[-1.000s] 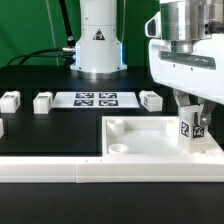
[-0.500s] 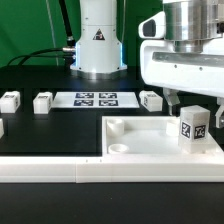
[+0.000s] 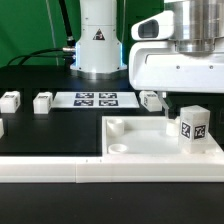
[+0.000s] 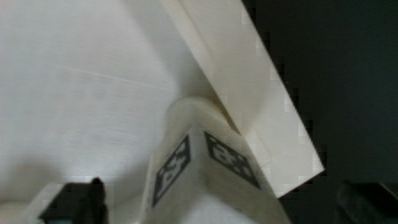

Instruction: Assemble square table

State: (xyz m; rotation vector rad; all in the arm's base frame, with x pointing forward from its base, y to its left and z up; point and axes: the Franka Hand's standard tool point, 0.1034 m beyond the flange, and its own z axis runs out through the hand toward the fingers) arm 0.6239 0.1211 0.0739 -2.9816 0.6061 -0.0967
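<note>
On the tabletop (image 3: 50, 135), toward the exterior view's right: square table slab (image 3: 150, 150), white and rimmed, lying flat with round sockets at its left corners, just behind the long border wall (image 3: 50, 170).
In the slab's near right corner: leg (image 3: 193, 126), standing upright with a tagged face toward the camera. The wrist view shows it (image 4: 196, 160) close against the slab's rim.
Tool (image 3: 192, 100): directly above the upright leg, jaws spread wide, gripping nothing. The one finger (image 3: 165, 100) in clear view stands off to the leg's side.
Loose legs (image 3: 9, 100) (image 3: 42, 101) (image 3: 150, 99): lying on the tabletop beyond the slab, apart from one another.
Marker board (image 3: 95, 99): flat between the loose legs.
Arm base (image 3: 97, 45): behind the marker board.
</note>
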